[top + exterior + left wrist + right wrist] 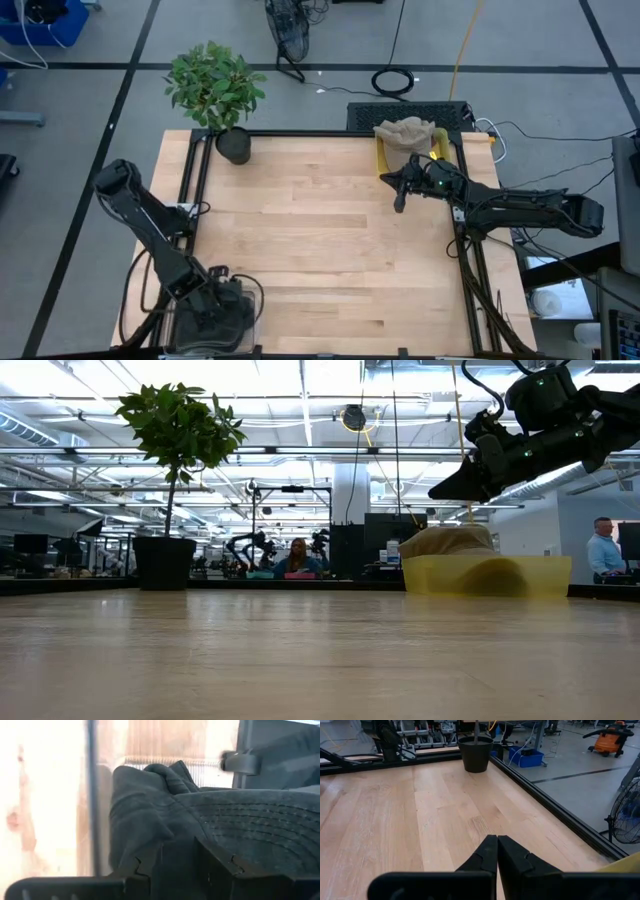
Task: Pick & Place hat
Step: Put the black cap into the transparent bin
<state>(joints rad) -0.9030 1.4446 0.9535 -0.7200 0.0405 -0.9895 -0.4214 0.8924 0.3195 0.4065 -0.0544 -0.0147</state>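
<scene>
The tan hat (404, 133) sat in the yellow bin (383, 160) at the table's (320, 250) 1 o'clock corner, just beyond the closed, empty right claw (400, 205), at its 12 o'clock.

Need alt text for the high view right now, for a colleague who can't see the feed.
Overhead, the right gripper hangs shut over the wooden table beside a yellow bin holding a tan hat. The left gripper sits over a dark hat at the table's near-left corner; a potted plant stands far left.
</scene>
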